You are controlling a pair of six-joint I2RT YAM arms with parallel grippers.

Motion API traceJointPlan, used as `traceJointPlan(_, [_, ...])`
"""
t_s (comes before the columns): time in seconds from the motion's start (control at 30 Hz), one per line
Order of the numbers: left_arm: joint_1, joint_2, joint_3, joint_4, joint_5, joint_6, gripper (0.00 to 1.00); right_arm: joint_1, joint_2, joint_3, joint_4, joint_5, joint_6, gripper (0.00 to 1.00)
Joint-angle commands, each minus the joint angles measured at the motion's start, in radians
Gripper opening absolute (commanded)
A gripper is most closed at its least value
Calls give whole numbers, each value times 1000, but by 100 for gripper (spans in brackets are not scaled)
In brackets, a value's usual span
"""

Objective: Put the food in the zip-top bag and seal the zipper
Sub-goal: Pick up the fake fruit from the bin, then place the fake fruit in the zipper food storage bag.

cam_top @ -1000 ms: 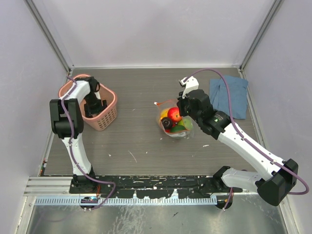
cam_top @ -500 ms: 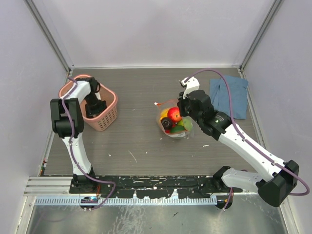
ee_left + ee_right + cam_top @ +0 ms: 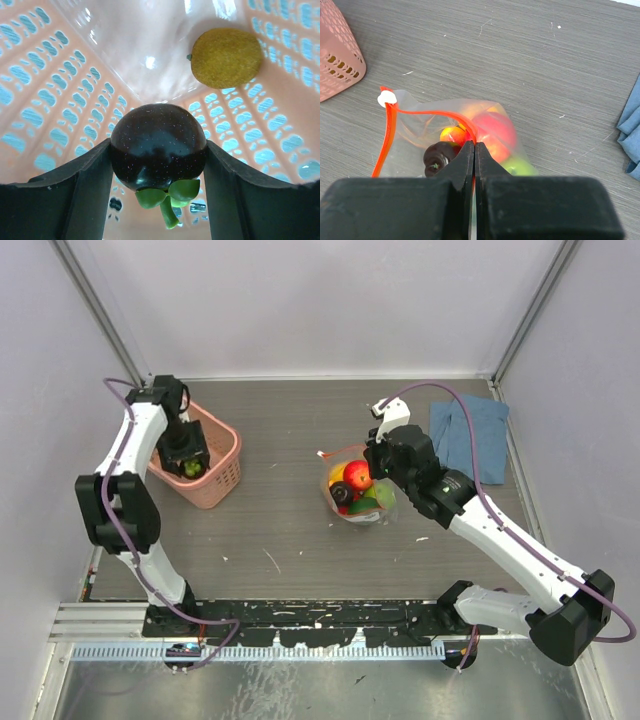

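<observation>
The left fingers (image 3: 188, 462) are clenched on one dark fruit (image 3: 157, 152) with a green stalk inside the single pink basket (image 3: 45, 100) near the far left corner of the desk (image 3: 290, 530), where one yellow-brown fruit (image 3: 227, 57) also lies. The right fingers (image 3: 474, 156), pressed fully together, pinch the orange-red zipper (image 3: 385, 135) of the one zip-top bag (image 3: 412, 135) at the middle of the desk, which holds several visible pieces (image 3: 490, 130): red, yellow-orange, dark, green.

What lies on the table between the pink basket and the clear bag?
Nothing. In the top view, the stretch of table between the pink basket and the zip-top bag is bare wood grain.
</observation>
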Motion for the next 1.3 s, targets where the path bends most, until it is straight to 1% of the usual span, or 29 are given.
traceJointPlan(0.0, [-2,-137,25,51,-22,-35,39,-3,-33,22,58,13,4,0])
traceJointPlan(0.13, [-12,-255,5,102,-2,-60,39,-4,-38,25,58,9,4,0])
traceJointPlan(0.23, [-50,-356,-30,150,4,-82,39,-3,-37,30,58,13,5,0])
traceJointPlan(0.43, [-142,-494,-126,238,39,-147,39,-3,-40,34,56,7,14,0])
traceJointPlan(0.6, [-270,-592,-204,342,46,-208,39,-3,-47,37,56,9,18,0])
traceJointPlan(0.63, [-314,-607,-217,357,43,-220,38,-3,-49,38,56,9,16,0])
traceJointPlan(0.77, [-437,-664,-294,502,36,-262,38,-2,-51,47,52,2,15,0])
traceJointPlan(0.9, [-550,-690,-357,659,36,-290,38,-2,-45,55,46,-9,20,0])
traceJointPlan(1.13, [-750,-697,-432,891,-18,-264,38,-2,-35,57,42,-15,25,0])
traceJointPlan(1.27, [-855,-673,-463,1018,-52,-220,39,-3,-30,58,45,-15,25,0])
